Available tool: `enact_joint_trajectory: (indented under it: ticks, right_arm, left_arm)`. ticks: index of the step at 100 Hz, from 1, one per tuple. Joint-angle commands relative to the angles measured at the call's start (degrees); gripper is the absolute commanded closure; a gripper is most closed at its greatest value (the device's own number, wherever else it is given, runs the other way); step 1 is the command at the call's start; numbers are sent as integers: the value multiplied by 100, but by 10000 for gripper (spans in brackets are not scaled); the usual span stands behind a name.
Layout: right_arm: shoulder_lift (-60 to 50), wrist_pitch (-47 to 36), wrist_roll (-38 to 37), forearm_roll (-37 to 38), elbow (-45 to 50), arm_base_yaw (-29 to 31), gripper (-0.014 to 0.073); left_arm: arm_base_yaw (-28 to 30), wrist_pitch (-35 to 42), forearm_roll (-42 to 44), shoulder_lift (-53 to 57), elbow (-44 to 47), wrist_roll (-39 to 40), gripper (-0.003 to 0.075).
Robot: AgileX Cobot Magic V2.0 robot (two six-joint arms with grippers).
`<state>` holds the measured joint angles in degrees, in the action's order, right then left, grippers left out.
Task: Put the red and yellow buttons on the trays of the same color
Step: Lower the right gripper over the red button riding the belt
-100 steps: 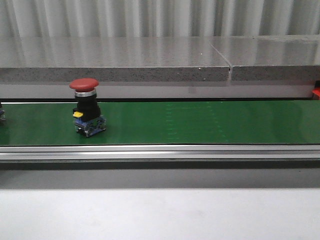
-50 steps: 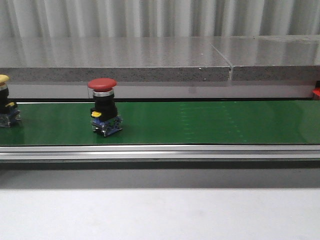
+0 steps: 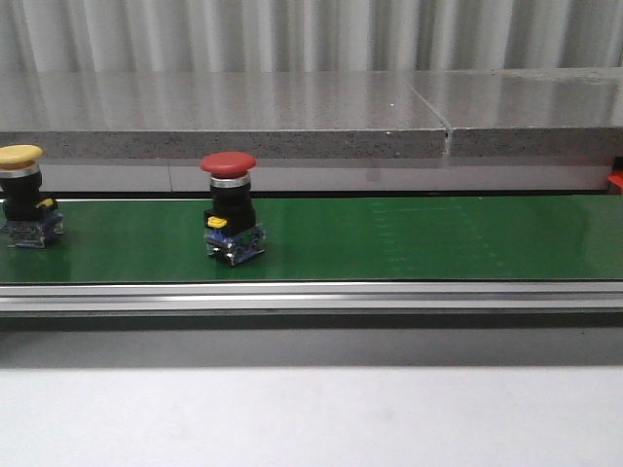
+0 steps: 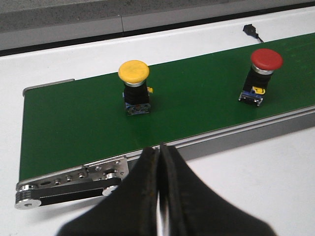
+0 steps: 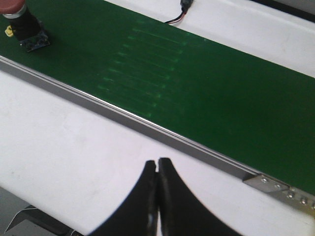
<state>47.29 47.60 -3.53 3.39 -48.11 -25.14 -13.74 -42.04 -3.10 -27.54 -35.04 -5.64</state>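
Nearest the cameras, low in each wrist view, the left tool (image 4: 160,162) and the right tool (image 5: 157,169) are seen with fingers pressed together and nothing held, both over the white tabletop (image 3: 311,418) short of the conveyor rail (image 3: 311,295). Beyond the rail, on the green belt (image 3: 438,238), the red button (image 3: 230,207) is now found left of the frame's centre, having been carried rightward over the last second. The yellow button (image 3: 21,197), partly visible 1 second ago, has moved further into view at the left edge and trails it. Both stand upright, well apart. The belt is judged to be bringing the red button toward the right tool's reach, so a pick can soon be timed. No trays are visible in any of the 3 views, so their contents cannot be told; 0 buttons appear placed.
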Motion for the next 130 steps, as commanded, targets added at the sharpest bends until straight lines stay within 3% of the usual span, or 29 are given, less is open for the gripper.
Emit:
enact_joint_trajectory:
  ticks: [1, 19, 30, 67, 96, 130]
  right_arm:
    - [371, -257, 29, -41, -421, -104, 572]
    - [1134, -188, 29, -196, -860, -247, 192]
    - [1628, -50, 29, -202, -1194, -338, 57]
    - [3115, 364, 353, -304, -2473, -754, 54]
    - [4445, 1522, 1423, -1006, -3601, -824, 54]
    - [5304, 1155, 1545, -1006, -4171, -824, 54]
  left_arm:
    - [-44, 348, -91, -19, -140, 11, 741]
    - [-44, 348, -91, -19, -140, 11, 741]
    - [-44, 348, -91, -19, -140, 11, 741]
    - [-44, 348, -91, -19, -140, 11, 741]
    - [-44, 348, -91, -19, -140, 11, 741]
    - [-44, 348, -91, -19, -140, 11, 741]
